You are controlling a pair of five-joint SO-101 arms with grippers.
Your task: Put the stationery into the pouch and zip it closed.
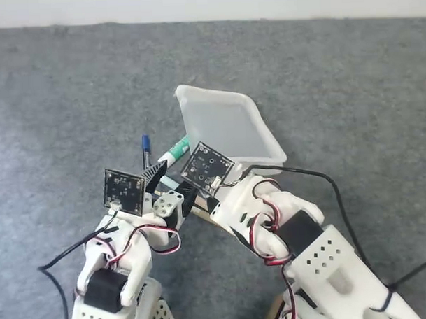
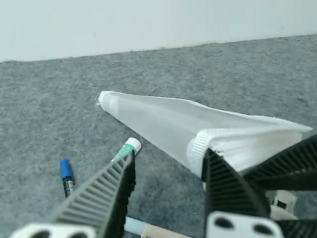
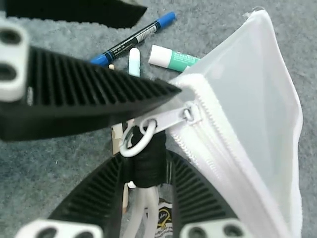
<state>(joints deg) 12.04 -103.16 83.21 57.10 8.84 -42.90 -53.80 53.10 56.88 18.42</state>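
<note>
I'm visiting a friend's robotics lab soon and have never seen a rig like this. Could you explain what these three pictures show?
You are looking at two small white robot arms, a left arm and a right arm. Each ends in a black two-fingered gripper. The high view comes from a fixed camera looking down on the grey carpeted table. The other two come from small cameras on the arms' wrists, so you look out along the fingers.

A blue pen and a green-and-white marker lie on the table. The translucent white pouch is raised at an angle. The right gripper appears closed on the zipper pull. The left gripper is open, with the pouch's end against one finger. The pen and marker are not yet inside.
</note>
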